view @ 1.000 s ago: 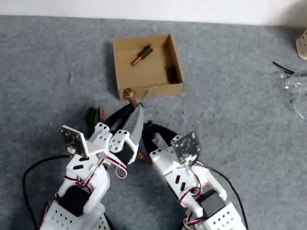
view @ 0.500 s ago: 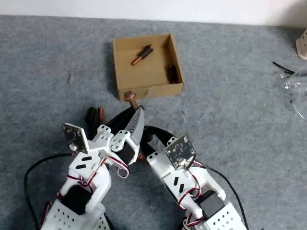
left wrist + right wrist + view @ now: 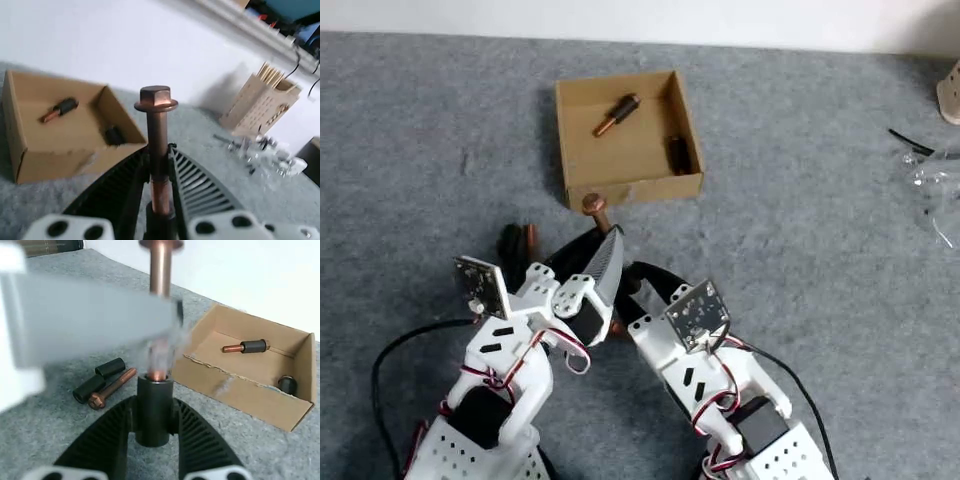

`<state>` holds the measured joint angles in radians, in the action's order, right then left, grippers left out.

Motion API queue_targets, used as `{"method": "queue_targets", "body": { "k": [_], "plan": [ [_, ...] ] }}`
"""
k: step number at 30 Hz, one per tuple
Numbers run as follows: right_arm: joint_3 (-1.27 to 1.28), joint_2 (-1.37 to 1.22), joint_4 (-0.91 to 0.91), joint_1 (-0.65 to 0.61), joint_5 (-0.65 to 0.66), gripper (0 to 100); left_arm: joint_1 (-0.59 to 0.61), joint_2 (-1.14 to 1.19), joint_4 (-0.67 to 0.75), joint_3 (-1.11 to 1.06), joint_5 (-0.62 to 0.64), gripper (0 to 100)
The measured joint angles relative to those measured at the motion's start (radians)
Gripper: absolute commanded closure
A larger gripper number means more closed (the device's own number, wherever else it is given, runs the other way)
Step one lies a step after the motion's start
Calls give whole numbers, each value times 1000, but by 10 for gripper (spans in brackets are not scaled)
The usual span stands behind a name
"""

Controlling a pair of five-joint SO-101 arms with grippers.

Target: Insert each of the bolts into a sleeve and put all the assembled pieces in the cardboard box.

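Note:
My left gripper is shut on a copper bolt, held upright with its head up; from above, the bolt head sits just in front of the cardboard box. My right gripper is shut on a black sleeve, also upright. The bolt stands right above it, its tip at the sleeve's mouth. The cardboard box holds an assembled bolt and sleeve and a second dark piece. Two loose sleeves and a loose bolt lie on the carpet.
The loose parts lie left of the grippers, close to the left arm. A wooden holder with sticks and thin cables with clear plastic bits are at the far right. A white wall borders the grey carpet at the back.
The left gripper has lowered the bolt a little. The right arm shifted slightly left, bringing the sleeve under the bolt.

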<state>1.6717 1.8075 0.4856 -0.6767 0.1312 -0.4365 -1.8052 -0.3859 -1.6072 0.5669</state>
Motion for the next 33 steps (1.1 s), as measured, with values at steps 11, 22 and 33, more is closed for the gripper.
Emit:
{"method": "queue_targets", "body": {
  "k": [11, 22, 33],
  "plan": [
    [0, 0, 2, -5, 2, 994, -6, -2, -92, 9, 2, 994],
    [0, 0, 2, -5, 2, 994, -6, -2, -94, 9, 0, 748],
    [0, 6, 2, -3, 3, 994, -6, -2, -249, 35, -5, 598]
  ]
}}
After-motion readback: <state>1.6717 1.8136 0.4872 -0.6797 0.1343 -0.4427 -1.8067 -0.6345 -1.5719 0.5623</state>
